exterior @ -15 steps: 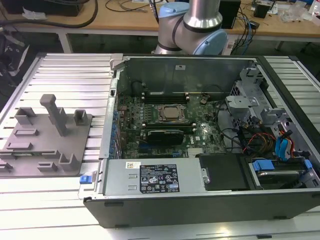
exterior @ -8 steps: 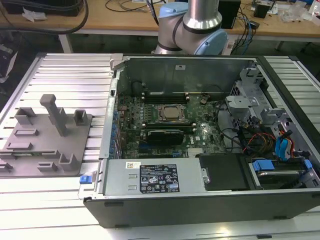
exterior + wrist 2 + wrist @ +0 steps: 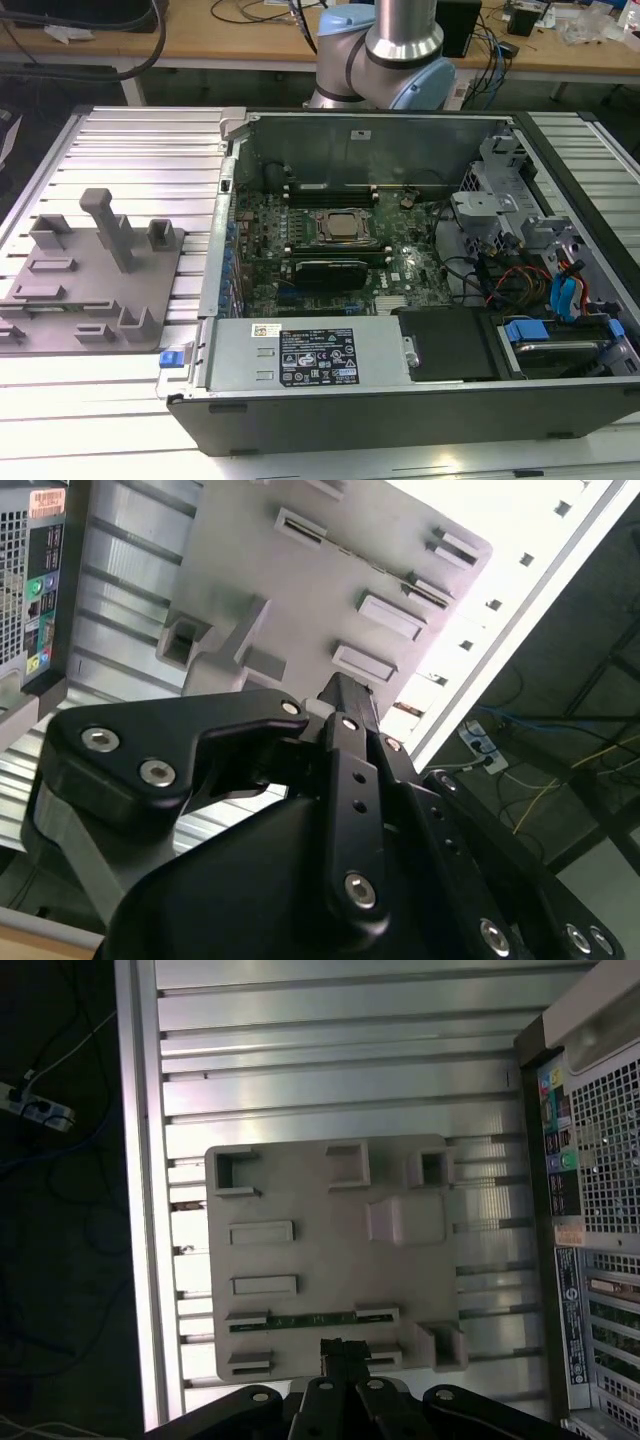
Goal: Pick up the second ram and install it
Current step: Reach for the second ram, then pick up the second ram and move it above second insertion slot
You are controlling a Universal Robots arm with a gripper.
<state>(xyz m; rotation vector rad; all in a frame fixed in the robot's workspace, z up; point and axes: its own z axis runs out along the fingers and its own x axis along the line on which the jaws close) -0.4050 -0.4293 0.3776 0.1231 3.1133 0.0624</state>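
Slotted aluminium table [image 3: 330, 1060] runs under everything I can see. On it lies a grey holder tray [image 3: 320, 1250], and beside that stands the open computer case [image 3: 400, 400]. The second ram [image 3: 310, 1318] sits on the tray, in both wrist views a thin line held between two small brackets close to one edge of the tray. Its long axis follows that edge, with one end pointing toward the perforated back panel of the case [image 3: 600, 1160] and the other toward the table's outer rail [image 3: 135, 1210]. It stands on its long edge, so from the first wrist view I get only the narrow top of it. That reads as a slim green strip, darker than the grey plastic around it, with a few pale flecks along its length. Its chips are too small for me to make out. The claw [image 3: 345, 1350] hangs over the tray, farther in from that edge, about midway along the stick and to one side of it. Its two black fingers [image 3: 345, 695] are pressed together with nothing between them, and they look clear of the stick, though I can't judge how far above it they are. From the exterior view, the arm's base [image 3: 400, 45] rises behind the case, and the motherboard [image 3: 330, 270] lies exposed inside with the processor socket [image 3: 343, 228] at its middle.
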